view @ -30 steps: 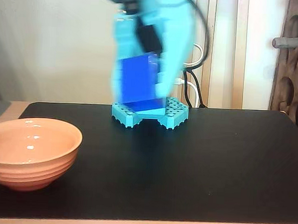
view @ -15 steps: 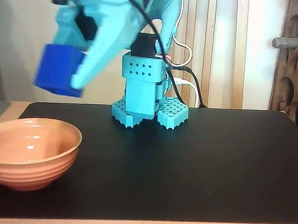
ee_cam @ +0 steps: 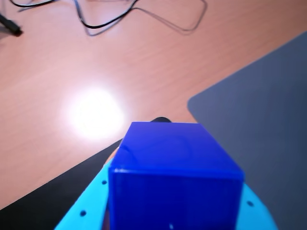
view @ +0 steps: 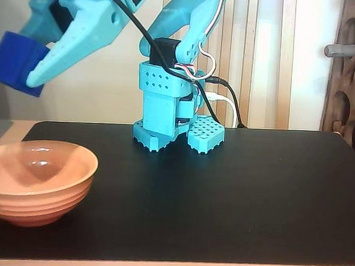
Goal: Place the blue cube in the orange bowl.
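The blue cube (view: 13, 62) hangs high in the air at the far left of the fixed view, held in my turquoise gripper (view: 26, 71), which is shut on it. It is well above the orange bowl (view: 37, 181), roughly over the bowl's left part. The bowl sits on the black mat (view: 234, 195) at the front left and looks empty. In the wrist view the blue cube (ee_cam: 175, 175) fills the lower middle between the turquoise fingers (ee_cam: 84, 211); only a sliver of the bowl's rim is seen there.
The arm's turquoise base (view: 177, 130) stands at the back middle of the mat with cables behind it. In the wrist view a wooden tabletop (ee_cam: 96, 62) with black cables (ee_cam: 139, 14) and a grey mat (ee_cam: 259, 110) lie below.
The arm has swung left, carrying the blue cube from in front of the base to a spot high over the bowl's left side.
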Motion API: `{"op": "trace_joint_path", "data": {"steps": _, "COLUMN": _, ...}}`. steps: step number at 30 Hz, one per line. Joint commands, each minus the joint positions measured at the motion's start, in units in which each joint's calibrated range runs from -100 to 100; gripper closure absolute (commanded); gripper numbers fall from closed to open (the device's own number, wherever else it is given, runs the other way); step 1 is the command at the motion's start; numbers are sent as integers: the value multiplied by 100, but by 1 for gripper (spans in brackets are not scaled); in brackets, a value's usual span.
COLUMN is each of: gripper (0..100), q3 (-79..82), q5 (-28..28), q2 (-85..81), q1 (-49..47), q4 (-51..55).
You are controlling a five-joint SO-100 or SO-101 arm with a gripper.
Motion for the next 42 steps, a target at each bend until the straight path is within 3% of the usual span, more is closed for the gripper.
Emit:
{"op": "trace_joint_path", "data": {"steps": 1, "gripper": 84, "q3": -58, "q5": 91, "q2": -139, "q1": 231, "q4": -27}}
{"op": "trace_joint_path", "data": {"steps": 42, "gripper": 84, "q3": -521, "q5": 253, "q2": 2597, "q1": -291, "q4": -889}}
